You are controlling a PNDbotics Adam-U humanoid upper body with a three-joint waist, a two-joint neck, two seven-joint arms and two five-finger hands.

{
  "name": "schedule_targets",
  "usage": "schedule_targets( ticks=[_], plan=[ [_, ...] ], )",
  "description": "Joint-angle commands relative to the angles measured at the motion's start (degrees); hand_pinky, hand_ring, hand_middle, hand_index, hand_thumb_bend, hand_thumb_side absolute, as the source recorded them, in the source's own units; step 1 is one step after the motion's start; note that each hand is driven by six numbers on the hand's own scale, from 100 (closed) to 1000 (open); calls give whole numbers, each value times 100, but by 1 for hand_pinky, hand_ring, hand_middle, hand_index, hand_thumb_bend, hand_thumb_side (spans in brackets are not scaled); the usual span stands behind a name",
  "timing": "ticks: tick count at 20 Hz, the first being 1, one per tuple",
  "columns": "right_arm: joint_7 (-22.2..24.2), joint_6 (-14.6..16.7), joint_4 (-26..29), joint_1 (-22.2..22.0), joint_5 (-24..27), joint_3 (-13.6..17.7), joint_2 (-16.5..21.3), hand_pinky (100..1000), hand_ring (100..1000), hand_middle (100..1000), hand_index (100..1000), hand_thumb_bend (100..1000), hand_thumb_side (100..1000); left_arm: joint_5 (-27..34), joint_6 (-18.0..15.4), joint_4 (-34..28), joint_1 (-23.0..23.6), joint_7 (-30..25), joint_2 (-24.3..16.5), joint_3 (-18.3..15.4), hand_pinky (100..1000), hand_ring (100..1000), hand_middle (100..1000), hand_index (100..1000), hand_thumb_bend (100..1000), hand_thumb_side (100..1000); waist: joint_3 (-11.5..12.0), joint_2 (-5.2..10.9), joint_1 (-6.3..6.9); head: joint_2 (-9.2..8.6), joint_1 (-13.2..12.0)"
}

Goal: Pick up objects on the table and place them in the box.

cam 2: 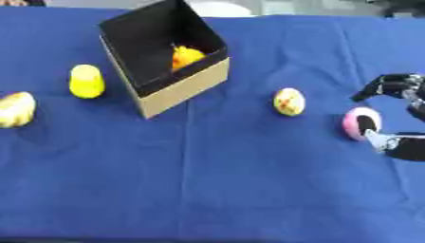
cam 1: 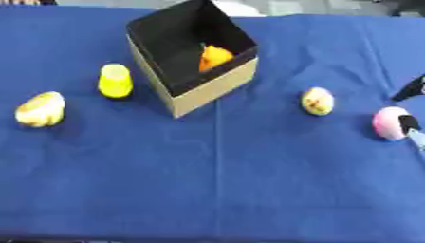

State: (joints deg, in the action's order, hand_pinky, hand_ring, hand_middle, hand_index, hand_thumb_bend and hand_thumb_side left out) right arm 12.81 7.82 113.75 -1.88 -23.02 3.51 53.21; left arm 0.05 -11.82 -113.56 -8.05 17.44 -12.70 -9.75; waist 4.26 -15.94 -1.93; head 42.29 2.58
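The right hand (cam 2: 398, 118) comes in at the table's right edge and is wrapped partway around a pink round object (cam 2: 358, 122): the thumb sits against its near right side and the fingers (cam 2: 388, 85) arc over the far side (they're curled, but whether they actually touch the pink thing up there is hard to tell). The pink object sits on the blue cloth (cam 1: 232, 180), close to the right edge.

Just to the left of it, a bit farther back, lies a small yellowish egg-shaped object (cam 1: 317, 101) with reddish marks, apart from the hand.

Further left, around the middle of the far half of the table, stands the box (cam 1: 207, 90), open on top, turned so one corner points toward the near edge. It's tan cardboard outside and black inside, and there's an orange object (cam 1: 214, 58) already in it, against the near right wall.

Left of the box, near but not touching, a bright yellow rounded object (cam 1: 115, 81) stands upright. Over by the left edge lies a pale yellow lumpy object (cam 1: 40, 109) (some kind of fruit shape, can't say more).

The left hand doesn't show anywhere.
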Motion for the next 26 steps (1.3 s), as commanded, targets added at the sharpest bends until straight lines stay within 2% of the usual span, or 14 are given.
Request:
schedule_targets(
  ticks=[1,2,3,9,16,20,23,26],
  plan=[
    [42,24,84,18,59,62,144,872,845,745,826,321,333,-15,-12,-103,-48,-23,-119,-3,770,596,563,784,164,554,4,66,-6,-54,-4],
    [101,58,84,17,39,65,158,871,847,747,840,466,308,-18,-12,-103,-48,-23,-119,-4,770,595,562,784,164,554,4,64,-7,-48,-5],
    [176,85,84,16,18,81,184,866,846,747,842,513,291,-22,-11,-103,-47,-23,-120,-4,770,595,562,784,165,554,1,63,-9,-43,-6],
    [594,-25,84,47,343,277,435,865,854,762,847,508,217,-49,-5,-103,-36,-14,-133,-10,770,595,562,784,165,554,-24,72,-13,-27,-23],
    [904,-488,84,-9,739,477,956,871,862,769,841,507,149,-77,-7,-103,-7,13,-158,-25,770,593,560,783,161,554,-72,59,-10,51,-26],
    [869,-696,84,18,769,485,1198,873,864,770,837,486,100,-96,-2,-103,19,17,-169,-22,770,592,559,783,159,556,-108,46,-2,105,-4],
    [908,-827,84,9,779,426,1339,876,867,773,837,464,100,-108,3,-103,36,15,-180,-17,770,592,558,783,158,555,-133,37,6,141,11],
    [991,-853,84,43,800,352,1417,878,871,772,837,385,100,-113,2,-103,37,8,-185,-7,770,591,558,783,156,556,-147,27,14,163,46]
  ],
)
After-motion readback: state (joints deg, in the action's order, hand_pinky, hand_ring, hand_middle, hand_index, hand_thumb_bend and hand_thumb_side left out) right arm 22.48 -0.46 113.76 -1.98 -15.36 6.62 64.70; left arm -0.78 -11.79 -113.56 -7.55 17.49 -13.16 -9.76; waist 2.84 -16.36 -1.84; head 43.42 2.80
